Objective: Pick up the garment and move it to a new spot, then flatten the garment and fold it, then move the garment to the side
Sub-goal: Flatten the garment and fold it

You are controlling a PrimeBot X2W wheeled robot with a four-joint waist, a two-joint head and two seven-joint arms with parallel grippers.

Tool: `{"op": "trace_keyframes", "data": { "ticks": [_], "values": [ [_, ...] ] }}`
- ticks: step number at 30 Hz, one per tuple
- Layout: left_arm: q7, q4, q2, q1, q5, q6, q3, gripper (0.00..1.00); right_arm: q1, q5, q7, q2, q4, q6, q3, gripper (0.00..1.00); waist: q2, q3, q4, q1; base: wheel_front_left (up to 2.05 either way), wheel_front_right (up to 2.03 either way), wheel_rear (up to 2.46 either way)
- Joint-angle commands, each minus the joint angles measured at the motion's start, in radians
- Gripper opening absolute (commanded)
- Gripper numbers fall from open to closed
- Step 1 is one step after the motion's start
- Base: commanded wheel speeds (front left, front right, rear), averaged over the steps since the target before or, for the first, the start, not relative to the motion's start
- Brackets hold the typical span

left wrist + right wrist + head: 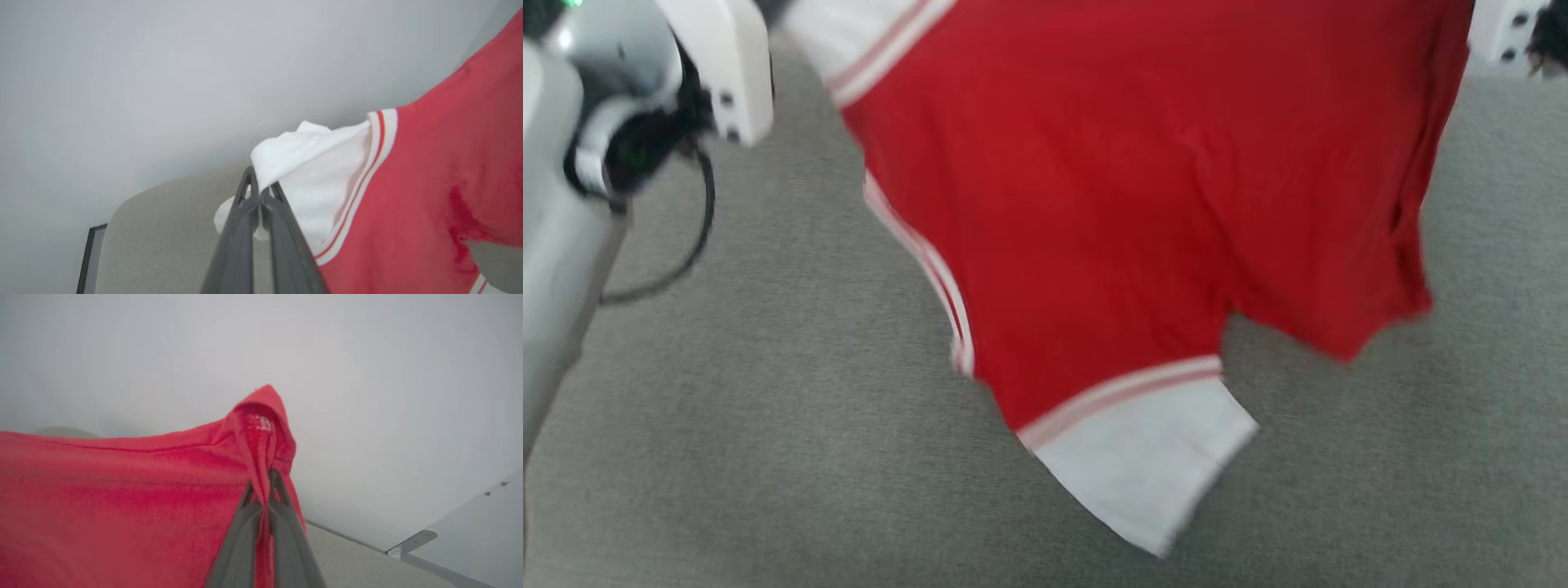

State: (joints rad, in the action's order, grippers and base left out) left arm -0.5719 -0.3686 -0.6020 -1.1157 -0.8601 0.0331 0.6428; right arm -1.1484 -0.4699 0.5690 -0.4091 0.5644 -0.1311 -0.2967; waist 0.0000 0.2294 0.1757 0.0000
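**Head view.** The garment (1094, 204) hangs over the grey surface (727, 457), spread between our two arms, we judge so that it can be carried and then laid flat. Its stretched upper edge runs left to right, and a loose white sleeve (1152, 465) points down toward the surface.

**Left wrist view.** Our left claw (259, 188) is clenched on the other white sleeve.

**Right wrist view.** Our right claw (261, 482) is clenched on a bunched red corner.
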Motion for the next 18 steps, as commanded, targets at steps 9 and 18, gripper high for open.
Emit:
{"op": "trace_keyframes", "data": {
  "ticks": [9, 18],
  "values": [
    [0.443, -0.318, 0.104, -0.335, 0.199, 0.036, -0.025, 0.00, -0.152, 0.336, -0.360, 0.139, 0.147, 0.000, 0.179, 0.00, 0.0000, 0.061, -0.072, 0.0000, 0.00, 0.00, 0.00],
    [0.777, -0.455, 0.161, -0.432, 0.266, 0.079, -0.004, 0.00, -0.166, 0.534, -0.657, 0.190, 0.244, 0.000, 0.243, 0.00, 0.0000, 0.067, -0.074, 0.0000, 0.00, 0.00, 0.00]
  ]
}}
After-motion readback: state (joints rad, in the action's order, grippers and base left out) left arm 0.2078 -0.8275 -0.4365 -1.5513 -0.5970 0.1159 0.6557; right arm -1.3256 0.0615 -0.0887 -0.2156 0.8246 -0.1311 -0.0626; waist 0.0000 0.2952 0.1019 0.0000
